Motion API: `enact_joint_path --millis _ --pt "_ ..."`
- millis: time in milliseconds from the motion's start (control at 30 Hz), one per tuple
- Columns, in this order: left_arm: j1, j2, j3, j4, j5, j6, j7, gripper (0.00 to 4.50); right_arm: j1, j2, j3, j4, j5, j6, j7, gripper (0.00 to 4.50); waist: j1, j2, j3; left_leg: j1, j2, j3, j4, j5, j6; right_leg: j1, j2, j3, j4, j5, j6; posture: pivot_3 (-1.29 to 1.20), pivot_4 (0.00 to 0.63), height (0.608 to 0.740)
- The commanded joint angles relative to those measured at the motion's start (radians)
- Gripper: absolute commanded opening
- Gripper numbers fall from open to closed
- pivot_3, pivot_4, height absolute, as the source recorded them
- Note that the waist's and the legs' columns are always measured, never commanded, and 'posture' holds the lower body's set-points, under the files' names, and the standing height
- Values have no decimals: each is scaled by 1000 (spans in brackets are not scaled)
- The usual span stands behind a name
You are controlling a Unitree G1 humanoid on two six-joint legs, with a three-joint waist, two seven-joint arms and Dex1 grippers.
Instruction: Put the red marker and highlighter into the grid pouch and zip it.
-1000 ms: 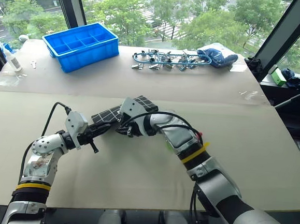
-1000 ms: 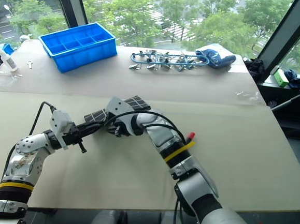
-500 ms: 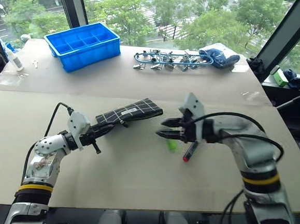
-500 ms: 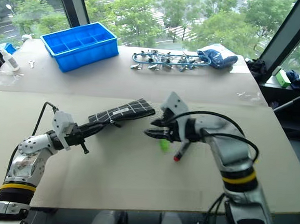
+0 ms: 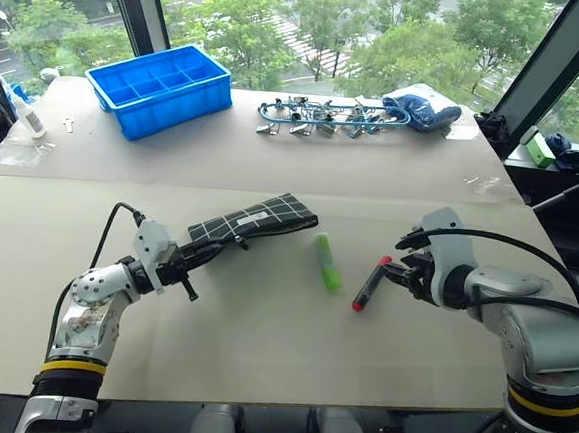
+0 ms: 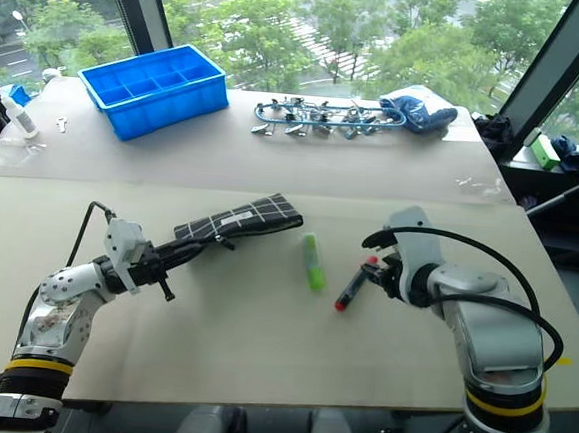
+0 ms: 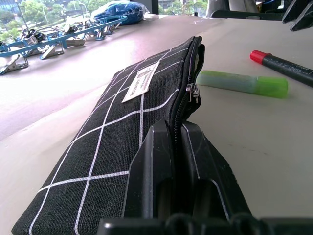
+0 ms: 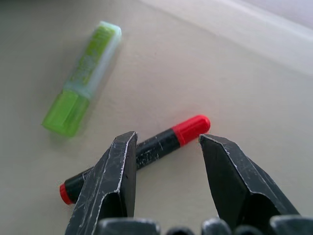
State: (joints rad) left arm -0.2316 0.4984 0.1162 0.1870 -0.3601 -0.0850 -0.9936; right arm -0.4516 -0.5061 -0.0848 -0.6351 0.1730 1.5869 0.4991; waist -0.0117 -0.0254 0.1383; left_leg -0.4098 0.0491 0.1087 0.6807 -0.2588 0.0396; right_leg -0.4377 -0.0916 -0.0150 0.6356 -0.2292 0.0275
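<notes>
In the left wrist view, the near end of the grid pouch (image 7: 122,147) is hidden behind the two closed black fingers (image 7: 151,176) of the left end effector (image 7: 177,142), and whether its zipper is open cannot be told. The printing on the pouch's white label (image 7: 141,81) is too small to read.

In the right wrist view, part of the red marker (image 8: 161,144) barrel is covered by one finger (image 8: 115,181) of the right end effector (image 8: 168,147).

Along the bench's far edge, a tangle of metal clips (image 5: 317,115) is too small to count, and a blue bundle (image 5: 423,109) beside it cannot be identified.
</notes>
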Motion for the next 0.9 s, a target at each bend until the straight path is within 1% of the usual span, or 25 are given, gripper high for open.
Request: enact_joint_path --millis 33,167,233,267,300,333,367,433,533,667,900 --pt "-12 -13 -6 -17 -12 -5 2 0 -27 62 -72 9 -11 28 -78 2300 0 0 0 0 0 0 0 0 0 0 0 0 0 0 0 0 150 740" --pt "-12 -22 -5 -10 -8 -9 3 0 -25 83 -91 11 -23 28 -149 2300 0 0 0 -1 0 1 0 0 0 0 0 0 -1 0 0 0 150 740" --pt "-13 -25 -6 -5 -7 -10 5 0 -30 57 -80 -2 -10 28 -155 2807 0 0 0 -1 0 1 0 0 0 0 0 0 -1 0 0 0 150 740" --pt "-14 -26 -7 -4 -6 -11 5 0 -34 50 -77 -8 -2 28 -157 2926 0 0 0 -1 0 1 0 0 0 0 0 0 -1 0 0 0 150 740" --pt "-15 -28 -8 0 -5 -13 5 0 -38 50 -76 -10 4 28 -161 3168 0 0 0 0 0 1 0 0 0 0 0 0 -1 0 0 0 150 740" --pt "-17 -30 -9 4 -4 -14 5 0 -38 48 -69 -12 24 28 -154 3668 -1 0 0 0 0 1 0 0 0 0 0 0 -1 0 0 0 150 740" --pt "-19 -32 -10 6 -4 -14 5 0 -34 49 -60 -18 40 28 -152 4011 -1 0 0 0 0 0 0 0 0 0 0 0 -1 0 0 0 150 740" --pt "-23 -34 -11 10 -3 -14 4 0 -25 63 -58 -18 57 28 -166 4457 -1 0 0 0 0 0 0 0 0 0 0 0 -1 0 0 0 150 740" --pt "-33 -36 -14 18 -1 -15 4 0 -7 98 -66 -19 76 28 -200 4457 -1 0 0 0 0 0 0 0 0 0 0 0 -1 0 0 0 150 740" --pt "-30 -35 -14 17 -2 -14 2 0 31 179 -80 -25 48 28 -303 4457 0 0 0 0 0 0 0 0 0 1 0 0 -2 0 1 0 150 740" --pt "-26 -33 -11 12 -3 -10 5 0 46 262 -86 -41 36 28 -425 4457 -1 0 0 0 0 0 0 0 0 1 0 0 -2 0 1 0 150 740"
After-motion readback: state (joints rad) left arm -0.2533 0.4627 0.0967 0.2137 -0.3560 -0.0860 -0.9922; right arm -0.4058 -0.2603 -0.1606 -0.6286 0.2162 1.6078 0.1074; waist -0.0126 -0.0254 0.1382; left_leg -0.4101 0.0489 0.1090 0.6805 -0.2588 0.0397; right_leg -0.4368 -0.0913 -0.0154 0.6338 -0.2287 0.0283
